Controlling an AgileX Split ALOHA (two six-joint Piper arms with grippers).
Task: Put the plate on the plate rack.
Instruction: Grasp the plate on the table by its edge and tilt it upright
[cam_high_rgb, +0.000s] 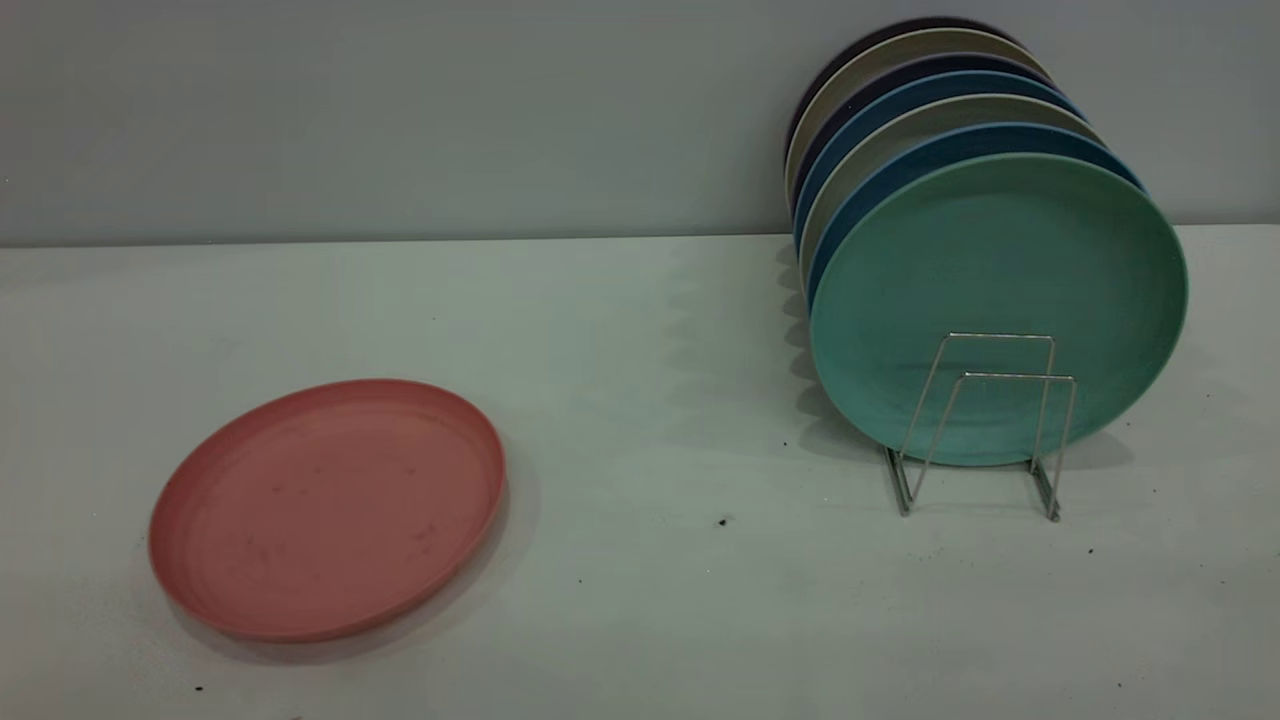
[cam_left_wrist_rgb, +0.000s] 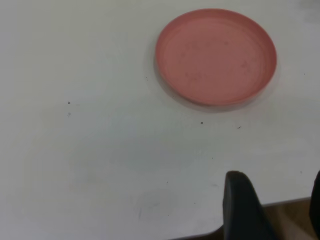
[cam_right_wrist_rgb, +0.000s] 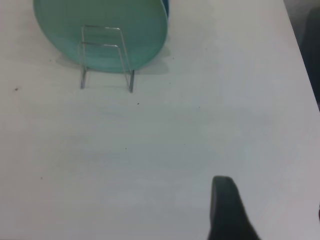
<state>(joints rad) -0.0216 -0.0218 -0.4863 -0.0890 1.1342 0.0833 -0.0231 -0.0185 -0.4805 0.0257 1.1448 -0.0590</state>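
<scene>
The plate (cam_high_rgb: 328, 508) lies flat on the white table (cam_high_rgb: 640, 480), rim up, at the left side in the exterior view, with faint dark scuffs on its pink face. It touches nothing else and sits well apart from the plate rack (cam_high_rgb: 985, 425), which stands toward the right.

The rack's two front wire loops are free. Behind them a green plate (cam_high_rgb: 998, 300) stands on edge, and behind that a row of blue and pale plates (cam_high_rgb: 900, 120) leans back toward the grey wall (cam_high_rgb: 400, 110). Small dark specks dot the table between the pink plate and the rack.

The exterior view shows neither arm. Only the wrist views do. The left wrist view looks down on the pink plate from a distance, with the left gripper (cam_left_wrist_rgb: 277, 210) near the table's edge, well short of the plate. One dark finger (cam_left_wrist_rgb: 242, 207) is plain and a sliver of the other shows far off to the side, so the fingers are spread and grasp nothing.

The right wrist view shows the rack and green plate far off. Of the right gripper (cam_right_wrist_rgb: 227, 210) only one dark finger shows, but the gripper is partly open.
</scene>
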